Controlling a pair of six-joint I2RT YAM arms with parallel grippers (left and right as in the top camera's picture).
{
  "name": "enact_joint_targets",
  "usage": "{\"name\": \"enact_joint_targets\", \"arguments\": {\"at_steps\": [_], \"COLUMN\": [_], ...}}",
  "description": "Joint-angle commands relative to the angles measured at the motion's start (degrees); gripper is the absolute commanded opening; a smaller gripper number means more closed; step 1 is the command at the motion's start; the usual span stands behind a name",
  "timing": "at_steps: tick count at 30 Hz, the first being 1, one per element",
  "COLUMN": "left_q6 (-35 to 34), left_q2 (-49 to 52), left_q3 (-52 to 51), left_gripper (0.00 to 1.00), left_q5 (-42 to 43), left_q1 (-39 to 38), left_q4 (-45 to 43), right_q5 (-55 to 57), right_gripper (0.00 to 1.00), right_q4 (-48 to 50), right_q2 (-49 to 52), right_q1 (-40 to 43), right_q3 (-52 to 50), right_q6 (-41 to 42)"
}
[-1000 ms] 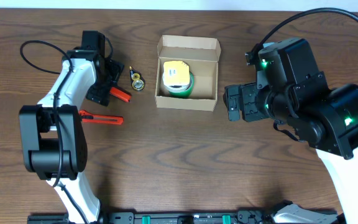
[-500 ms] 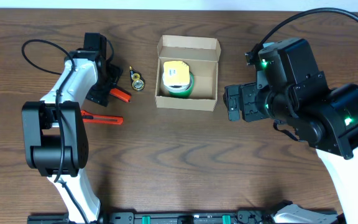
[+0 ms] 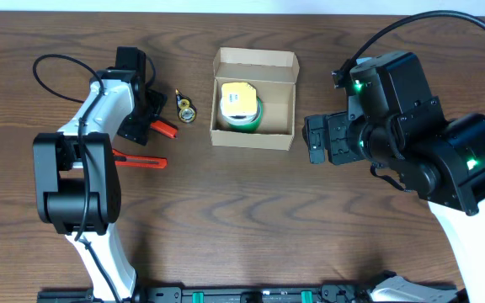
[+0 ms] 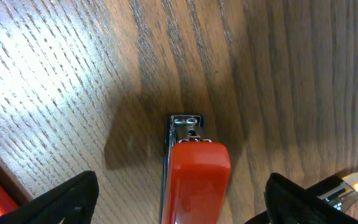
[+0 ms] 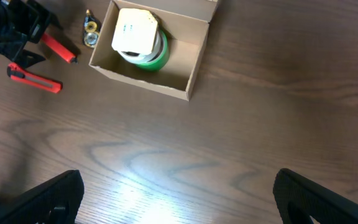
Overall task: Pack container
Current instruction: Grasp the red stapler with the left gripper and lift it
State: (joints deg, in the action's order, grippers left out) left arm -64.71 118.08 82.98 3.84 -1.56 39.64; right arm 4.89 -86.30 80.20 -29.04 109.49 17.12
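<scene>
The container, a brown cardboard box [image 3: 254, 139] with its flap lid open at the back, stands at the table's middle back. It holds a green tape roll [image 3: 254, 116] with a yellow and white object [image 3: 237, 98] on top. My left gripper [image 3: 147, 124] is open and low over the table, its fingers on either side of a red stapler [image 3: 166, 129]. The left wrist view shows that stapler [image 4: 196, 171] between the spread fingers [image 4: 182, 202], untouched. My right gripper [image 3: 317, 140] is open and empty to the right of the box. The right wrist view shows the box [image 5: 140, 79] far ahead of its fingers [image 5: 179, 202].
A red cutter [image 3: 138, 160] lies in front of my left gripper, also in the right wrist view [image 5: 34, 79]. A small yellow and black item [image 3: 186, 109] lies between my left gripper and the box. A black cable [image 3: 53, 71] loops at the far left.
My left arm has lowered slightly over the red stapler. The right arm and the box have not moved.
</scene>
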Motion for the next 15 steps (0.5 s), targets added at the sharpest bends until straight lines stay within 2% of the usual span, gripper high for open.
{"name": "enact_joint_targets", "arguments": {"at_steps": [1,8,15], "left_q6": [-0.5,-0.9,-1.0], "left_q2": [2.3,2.6,2.6], "left_q3": [1.1,1.2,1.2], "left_gripper": [0.84,0.72,0.42], "left_q5": [-0.7,0.1,0.2], "left_q1": [0.0,0.0,0.0], "left_q4": [0.2,0.2,0.2], "right_q5": [0.2,0.2,0.2], "right_gripper": [0.99,0.99,0.99], "right_q4": [-0.1,-0.1,-0.1], "right_q2": [0.0,0.0,0.0], "right_q1": [0.5,0.5,0.5], "right_q3": [0.1,0.1,0.1], "right_q6": [-0.9,-0.9,-0.9]}}
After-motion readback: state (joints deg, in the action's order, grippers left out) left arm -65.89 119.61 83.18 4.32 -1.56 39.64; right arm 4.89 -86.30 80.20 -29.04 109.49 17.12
